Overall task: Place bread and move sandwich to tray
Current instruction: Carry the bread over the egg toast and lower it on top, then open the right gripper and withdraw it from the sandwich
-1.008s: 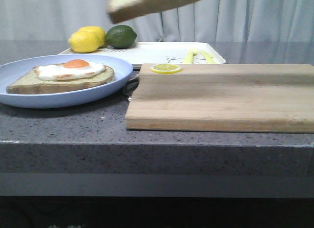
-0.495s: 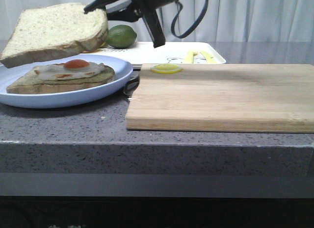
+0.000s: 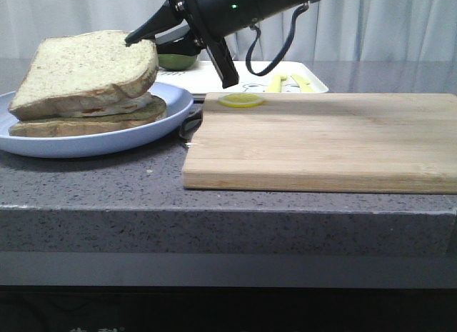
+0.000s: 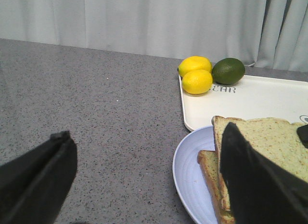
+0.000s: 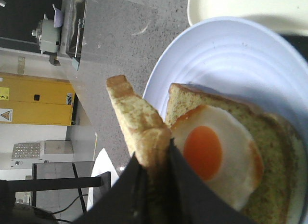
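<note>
The thick pale speckled bread slice [image 3: 89, 68], hovering clear half a second ago, is now lowered tilted onto the egg-topped slice [image 3: 86, 119], clamped by the right gripper [image 3: 153, 33]. The round pale blue plate [image 3: 114, 141] lies beneath it. The left gripper [image 4: 144, 176] is held apart. Release is judged next.

The right arm [image 3: 243, 7], at the top centre of the front view, is glossy black with a small green light on its casing, and a black cable [image 3: 275, 43] loops beneath it. Its gripper [image 3: 178, 50] ends in long, tapering black fingers. In the left wrist view, the left gripper [image 4: 149, 180] shows two broad matte black fingers [image 4: 36, 178] at the lower corners.
</note>
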`<state>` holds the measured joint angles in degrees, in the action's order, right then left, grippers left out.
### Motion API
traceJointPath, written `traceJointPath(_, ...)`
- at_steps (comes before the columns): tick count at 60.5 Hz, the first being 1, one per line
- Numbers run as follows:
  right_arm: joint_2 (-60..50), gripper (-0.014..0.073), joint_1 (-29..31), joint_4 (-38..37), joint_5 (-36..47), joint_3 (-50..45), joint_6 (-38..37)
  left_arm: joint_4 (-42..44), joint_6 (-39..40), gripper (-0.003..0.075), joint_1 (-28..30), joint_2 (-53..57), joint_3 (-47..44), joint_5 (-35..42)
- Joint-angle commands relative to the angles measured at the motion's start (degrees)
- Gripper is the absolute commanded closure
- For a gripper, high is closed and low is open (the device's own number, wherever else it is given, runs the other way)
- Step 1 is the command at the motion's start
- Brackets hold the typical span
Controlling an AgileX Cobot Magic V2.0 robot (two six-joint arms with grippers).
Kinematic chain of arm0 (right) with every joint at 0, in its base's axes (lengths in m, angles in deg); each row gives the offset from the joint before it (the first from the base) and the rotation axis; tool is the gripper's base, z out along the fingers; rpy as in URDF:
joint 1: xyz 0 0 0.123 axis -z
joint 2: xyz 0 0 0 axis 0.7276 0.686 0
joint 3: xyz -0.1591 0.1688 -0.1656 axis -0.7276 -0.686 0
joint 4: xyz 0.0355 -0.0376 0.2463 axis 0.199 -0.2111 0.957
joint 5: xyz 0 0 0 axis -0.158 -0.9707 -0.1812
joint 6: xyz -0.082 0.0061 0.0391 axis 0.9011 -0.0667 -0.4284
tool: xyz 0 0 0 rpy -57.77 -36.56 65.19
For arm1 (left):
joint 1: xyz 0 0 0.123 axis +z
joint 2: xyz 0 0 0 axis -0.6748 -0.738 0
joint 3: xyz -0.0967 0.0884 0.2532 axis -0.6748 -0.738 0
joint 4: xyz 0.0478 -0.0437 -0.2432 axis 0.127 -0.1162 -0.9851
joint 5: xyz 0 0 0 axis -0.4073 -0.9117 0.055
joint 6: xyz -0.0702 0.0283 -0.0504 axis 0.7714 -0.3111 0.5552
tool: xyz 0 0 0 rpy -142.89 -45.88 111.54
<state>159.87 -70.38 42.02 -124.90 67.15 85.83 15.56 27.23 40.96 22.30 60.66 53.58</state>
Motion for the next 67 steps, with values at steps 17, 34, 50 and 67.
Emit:
traceJointPath(17,-3.5,0.0423,0.4,2.6,-3.0,2.1,0.2,-0.3,0.4,0.0135,-0.4,-0.4,1.7,4.7)
traceJointPath(34,-3.5,0.0281,1.7,0.0,-3.6,2.1,-1.0,-0.3,0.4,0.0135,-0.4,-0.4,1.7,4.7)
traceJointPath(50,-3.8,0.0269,3.7,-1.6,-6.2,2.1,-2.0,-0.3,0.4,0.0135,-0.4,-0.4,1.7,4.7)
traceJointPath(67,-7.4,0.027,6.3,-14.4,-8.0,2.1,-6.4,-0.3,0.4,0.0135,-0.4,-0.4,1.7,4.7)
